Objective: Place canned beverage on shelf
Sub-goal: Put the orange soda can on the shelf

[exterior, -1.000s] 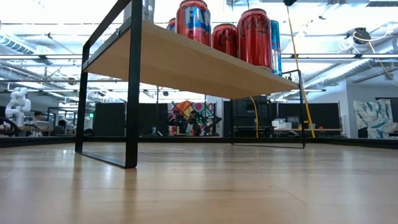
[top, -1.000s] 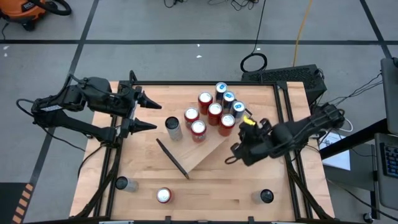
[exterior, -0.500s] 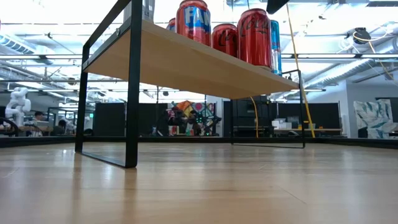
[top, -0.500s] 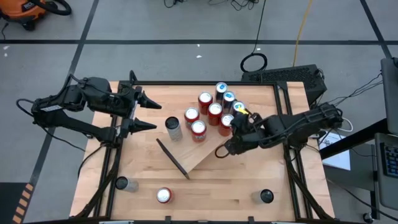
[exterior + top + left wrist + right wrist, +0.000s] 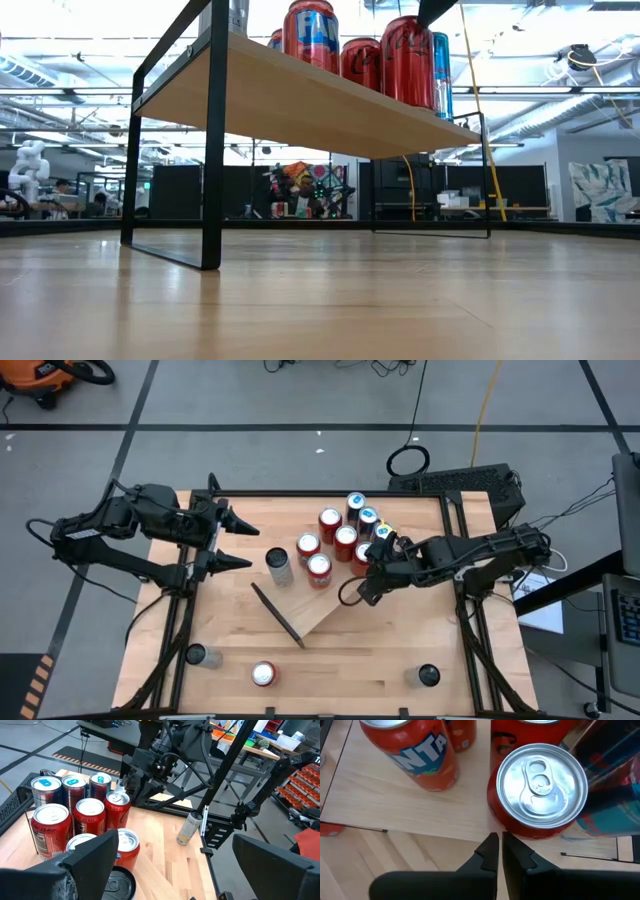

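Right gripper closed and empty beside the red cans on the shelf

The right gripper (image 5: 496, 847) had its fingers pressed together on nothing, their tips just beside the nearest red can (image 5: 540, 790) at the edge of the shelf (image 5: 385, 805), with an orange can (image 5: 417, 752) farther along the board. Seen from above, that gripper (image 5: 366, 589) sat at the near edge of the can cluster (image 5: 345, 537) on the shelf (image 5: 325, 610). The left gripper (image 5: 232, 543), fingers spread wide, waited well apart from the shelf, near the table's left edge, beyond a silver can (image 5: 279, 567). Loose cans stood on the table (image 5: 350, 660) well apart from the shelf. A push from the closed tips could probably tip or shove the red can into its tightly packed neighbours.
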`<action>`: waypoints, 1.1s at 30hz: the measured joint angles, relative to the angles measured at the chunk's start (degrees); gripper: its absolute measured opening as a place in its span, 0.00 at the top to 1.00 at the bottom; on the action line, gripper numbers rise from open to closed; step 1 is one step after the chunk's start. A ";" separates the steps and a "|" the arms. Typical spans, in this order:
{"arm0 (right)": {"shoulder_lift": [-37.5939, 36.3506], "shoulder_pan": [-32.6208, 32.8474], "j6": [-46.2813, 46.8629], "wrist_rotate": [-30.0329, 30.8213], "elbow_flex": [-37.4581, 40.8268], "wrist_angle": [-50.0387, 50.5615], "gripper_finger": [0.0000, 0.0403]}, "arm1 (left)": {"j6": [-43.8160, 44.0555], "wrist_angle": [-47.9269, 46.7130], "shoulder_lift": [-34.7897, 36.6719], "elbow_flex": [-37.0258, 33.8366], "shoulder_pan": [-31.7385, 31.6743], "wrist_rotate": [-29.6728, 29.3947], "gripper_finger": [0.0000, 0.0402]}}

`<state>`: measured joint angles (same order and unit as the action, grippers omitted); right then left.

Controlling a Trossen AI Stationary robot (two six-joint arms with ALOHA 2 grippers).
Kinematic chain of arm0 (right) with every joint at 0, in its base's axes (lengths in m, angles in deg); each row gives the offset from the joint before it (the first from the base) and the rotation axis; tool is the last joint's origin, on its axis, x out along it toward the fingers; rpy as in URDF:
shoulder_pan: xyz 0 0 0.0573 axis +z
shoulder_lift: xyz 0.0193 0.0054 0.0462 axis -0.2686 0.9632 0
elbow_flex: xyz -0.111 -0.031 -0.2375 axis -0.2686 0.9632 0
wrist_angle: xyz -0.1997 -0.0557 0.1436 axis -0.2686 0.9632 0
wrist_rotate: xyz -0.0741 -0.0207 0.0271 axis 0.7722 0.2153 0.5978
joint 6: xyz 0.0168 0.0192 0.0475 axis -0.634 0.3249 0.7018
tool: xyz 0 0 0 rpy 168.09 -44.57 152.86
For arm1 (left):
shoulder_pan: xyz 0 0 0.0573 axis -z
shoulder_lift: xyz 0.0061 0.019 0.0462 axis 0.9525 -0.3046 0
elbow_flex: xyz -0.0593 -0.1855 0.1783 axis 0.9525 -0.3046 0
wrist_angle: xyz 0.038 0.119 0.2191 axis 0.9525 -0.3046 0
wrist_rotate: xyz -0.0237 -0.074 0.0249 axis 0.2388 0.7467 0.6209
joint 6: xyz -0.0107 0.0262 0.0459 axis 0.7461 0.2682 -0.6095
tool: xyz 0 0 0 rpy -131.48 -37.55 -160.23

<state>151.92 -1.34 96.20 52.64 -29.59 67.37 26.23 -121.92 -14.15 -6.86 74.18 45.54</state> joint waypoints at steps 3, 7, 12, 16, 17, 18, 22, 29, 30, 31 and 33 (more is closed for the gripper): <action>0.00 -0.02 0.00 -0.01 0.00 -0.23 1.00 | 0.01 -0.01 0.00 0.00 -0.01 0.00 0.02; 0.00 -0.02 -0.35 0.03 0.00 -1.13 1.00 | 0.00 -0.02 0.00 0.00 0.00 0.00 0.02; 0.00 -0.42 -1.92 0.01 0.00 -3.12 1.00 | -0.02 -0.04 0.00 0.00 0.00 0.00 0.02; 0.00 -0.20 -0.28 -0.03 0.00 -3.80 1.00 | -0.01 -0.68 0.00 0.00 0.00 0.00 0.02; 0.00 0.11 0.59 -0.05 0.00 -4.36 1.00 | -0.02 -1.41 0.00 0.00 0.00 0.00 0.02; -0.01 0.50 1.81 -0.21 0.00 -5.24 1.00 | -0.02 -2.24 0.00 0.00 0.00 -0.02 0.02; 0.01 4.26 7.44 -2.93 0.00 -16.12 1.00 | 0.02 -5.14 0.00 0.00 0.00 -0.52 0.02; 6.68 9.14 5.07 6.03 -0.09 -36.73 1.00 | -0.37 -4.78 0.00 0.00 0.00 -1.88 0.02; 7.98 8.90 3.81 6.40 -0.09 -38.21 1.00 | -0.59 -4.77 -0.11 0.00 0.00 -2.18 0.02; 9.09 8.47 3.20 6.40 -0.09 -39.03 1.00 | -0.94 -4.45 -0.22 0.00 -0.02 -2.30 0.02; 11.23 7.48 4.84 6.48 -0.09 -39.33 1.00 | -1.60 -4.14 -0.33 0.00 -0.02 -2.38 0.02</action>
<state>163.15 6.14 101.05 59.12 -29.68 28.04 24.63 -126.06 -14.48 -6.86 74.16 43.16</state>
